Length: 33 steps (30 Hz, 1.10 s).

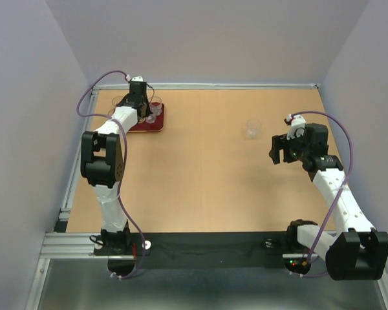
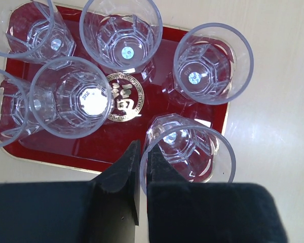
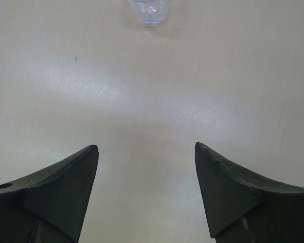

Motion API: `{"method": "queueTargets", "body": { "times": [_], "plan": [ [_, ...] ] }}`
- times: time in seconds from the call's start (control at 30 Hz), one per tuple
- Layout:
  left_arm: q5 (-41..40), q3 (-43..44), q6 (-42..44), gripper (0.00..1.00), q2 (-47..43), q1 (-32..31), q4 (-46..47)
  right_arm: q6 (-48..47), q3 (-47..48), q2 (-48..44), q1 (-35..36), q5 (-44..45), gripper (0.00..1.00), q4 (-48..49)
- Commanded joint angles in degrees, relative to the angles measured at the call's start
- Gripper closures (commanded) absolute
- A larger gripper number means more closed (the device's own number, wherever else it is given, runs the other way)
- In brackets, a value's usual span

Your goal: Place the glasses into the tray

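Low in the left wrist view, the left gripper [image 2: 143, 164] is clenched on the rim of the nearest glass [image 2: 190, 152]. One black finger [image 2: 122, 169] is outside the clear wall and the other is inside the cup. The cup is upright, its base over the lower right corner of the dark red tray [image 2: 66, 152]. Whether it rests on the tray or hangs just above it cannot be told.

Beyond it, five more glasses [image 2: 71, 96] stand upright in the tray. One is just left of the gold emblem [image 2: 122, 98] and one is cut off by the left edge of the frame. Two stand along the top, and one is by the right rim.

In the right wrist view, the right gripper [image 3: 146, 147] is spread wide and holds nothing, with pale table [image 3: 152, 101] showing between its fingers. A lone glass [image 3: 151, 10] stands at the top centre of that frame, partly cut off and well apart from the fingertips.

From above, this glass is at the right of centre, just up and left of the right gripper. It is well apart from the tray, which lies in the upper left of the frame under the left arm.
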Motion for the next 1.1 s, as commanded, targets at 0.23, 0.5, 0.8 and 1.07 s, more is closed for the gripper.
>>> {"method": "queueTargets", "body": {
  "times": [0.23,0.5,0.8,1.07],
  "plan": [
    [-4.0,8.1,0.7,1.00,3.3,1.3,0.0,-0.2,-0.6,-0.4,-0.5,1.0,0.18,2.8],
    [-4.5,11.5,0.1,0.96,6.4,1.6,-1.4,-0.4,-0.7,-0.5,-0.5,1.2,0.18,2.9],
    [-5.0,11.4,-0.3,0.79,6.8,1.8,-1.4,-0.3,-0.7,-0.5,-0.5,1.2,0.18,2.9],
    [-5.3,11.2,0.0,0.61,6.1,2.0,-1.4,-0.4,-0.6,-0.5,-0.6,1.2,0.18,2.9]
  ]
}}
